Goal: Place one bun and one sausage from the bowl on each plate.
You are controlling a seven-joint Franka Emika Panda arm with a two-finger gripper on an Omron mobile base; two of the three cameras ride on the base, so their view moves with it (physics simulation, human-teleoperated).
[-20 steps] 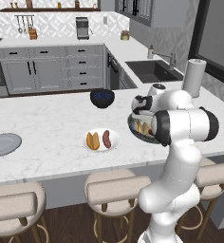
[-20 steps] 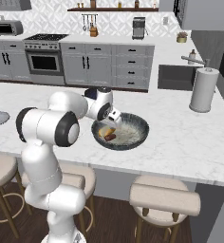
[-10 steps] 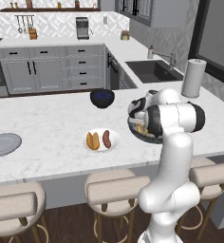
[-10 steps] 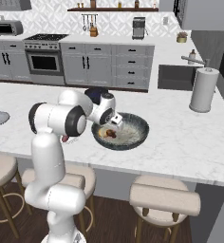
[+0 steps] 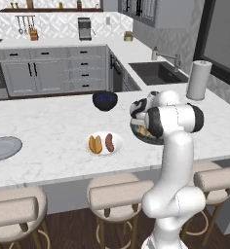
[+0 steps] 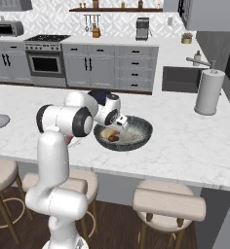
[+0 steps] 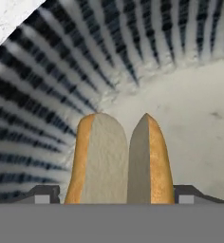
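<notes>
Pincer (image 7: 116, 194) was down inside the bowl (image 7: 47, 85) and straddling the bun (image 7: 118, 161). Going left to right in the hand view, one fingertip (image 7: 46, 193) sat just off the bun's orange crust, then came the two split halves, then the other tip hard by the far crust. So the jaws were apart with the bun between them, and I couldn't tell whether either pad was touching. The bun's long axis ran straight away from the hand and across the line between the tips, so I reckoned squeezing would catch it across its narrow width.

From the left base view, the grey plate (image 5: 5, 147) was bare at the far left, the white plate (image 5: 103, 153) was loaded in the middle, and the bowl was on the right. The arm stood up from the base, folded at the elbow, with the hand tipped down into the bowl.
</notes>
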